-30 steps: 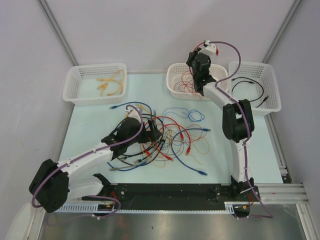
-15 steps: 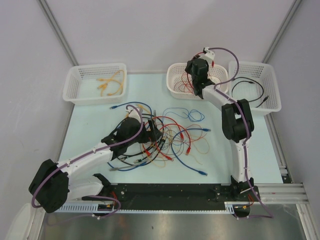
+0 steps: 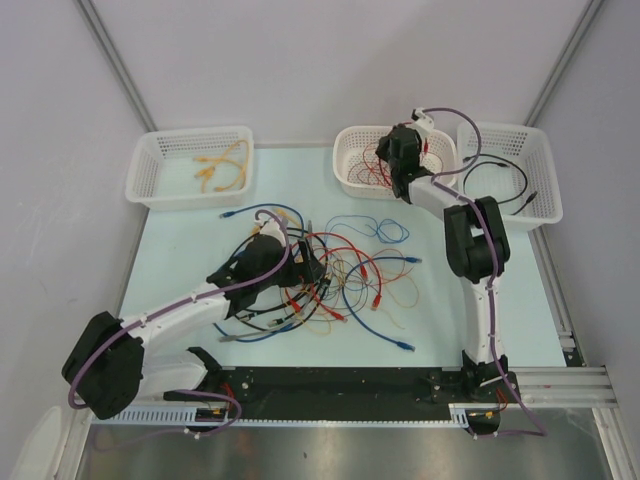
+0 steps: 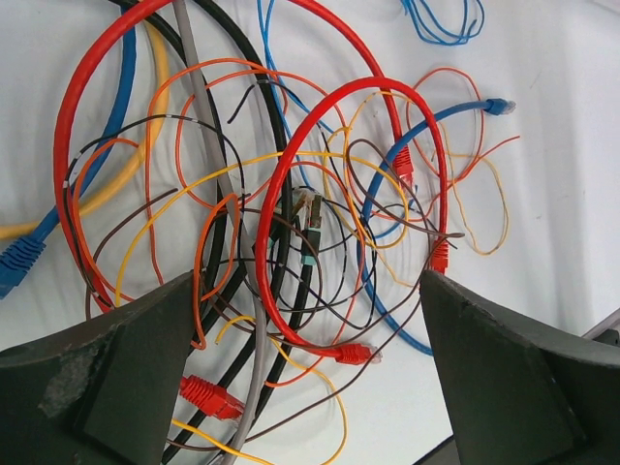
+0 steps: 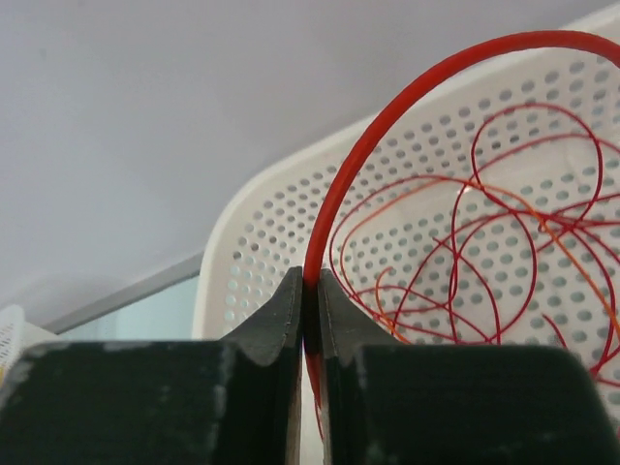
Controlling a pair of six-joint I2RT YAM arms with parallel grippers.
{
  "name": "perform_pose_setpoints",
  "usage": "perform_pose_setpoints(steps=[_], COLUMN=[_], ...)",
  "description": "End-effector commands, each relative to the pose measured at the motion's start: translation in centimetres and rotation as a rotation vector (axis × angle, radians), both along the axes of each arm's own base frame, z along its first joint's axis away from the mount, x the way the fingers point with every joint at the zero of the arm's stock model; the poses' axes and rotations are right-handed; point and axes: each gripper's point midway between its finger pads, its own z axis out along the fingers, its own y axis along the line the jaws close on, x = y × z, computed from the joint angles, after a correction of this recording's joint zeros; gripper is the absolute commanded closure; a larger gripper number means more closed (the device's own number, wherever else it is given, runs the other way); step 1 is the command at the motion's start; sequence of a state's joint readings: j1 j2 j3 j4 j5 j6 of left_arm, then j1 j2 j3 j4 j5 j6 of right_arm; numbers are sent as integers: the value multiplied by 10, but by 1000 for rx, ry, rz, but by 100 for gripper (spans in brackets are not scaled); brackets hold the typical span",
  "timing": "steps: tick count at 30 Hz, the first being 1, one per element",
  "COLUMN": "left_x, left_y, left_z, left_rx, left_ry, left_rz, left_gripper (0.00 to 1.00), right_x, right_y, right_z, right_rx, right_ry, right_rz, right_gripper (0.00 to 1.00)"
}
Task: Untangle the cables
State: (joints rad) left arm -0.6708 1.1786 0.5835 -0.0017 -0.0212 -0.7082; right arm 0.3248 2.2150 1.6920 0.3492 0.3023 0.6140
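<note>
Along the table's (image 3: 170,255) far edge, the left basket (image 3: 140,180), middle basket (image 3: 342,162) and right basket (image 3: 550,180) each hold a few sorted cables (image 3: 222,168). The right gripper (image 5: 308,291) pinches a red cable (image 5: 387,107) over the middle one. Most of the tangle (image 3: 340,285) sits mid-table beneath the left gripper (image 4: 308,281), jaws wide. Bare table flanks it, room enough, I'd say, to drag strands.

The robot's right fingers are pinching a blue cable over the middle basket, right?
Not quite: it is a red cable, not a blue one. The right wrist view shows the right fingers pinched shut on it over the middle basket.
</note>
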Motion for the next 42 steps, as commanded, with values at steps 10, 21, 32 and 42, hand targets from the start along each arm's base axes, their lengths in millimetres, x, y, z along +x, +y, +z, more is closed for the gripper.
perform_pose_setpoints(steps=[10,21,32,42], left_x=[30,55,63,30], left_y=[4,44,65,33], left_z=[63,125,126,56], left_rx=[32,43,71,71], left_ry=[-147,-267,-206,-46], left_rz=[49,191,146,-27], left_gripper=[1,0,1,1], right_x=[-29,-132,-294,-376], right_y=[13,17,98,64], right_z=[58,153,78,-5], right_rx=[-148,-98,-298,-319], right_ry=[-26,-119,176,370], right_rz=[-13,33,403,535], right_gripper=[23,20,16,19])
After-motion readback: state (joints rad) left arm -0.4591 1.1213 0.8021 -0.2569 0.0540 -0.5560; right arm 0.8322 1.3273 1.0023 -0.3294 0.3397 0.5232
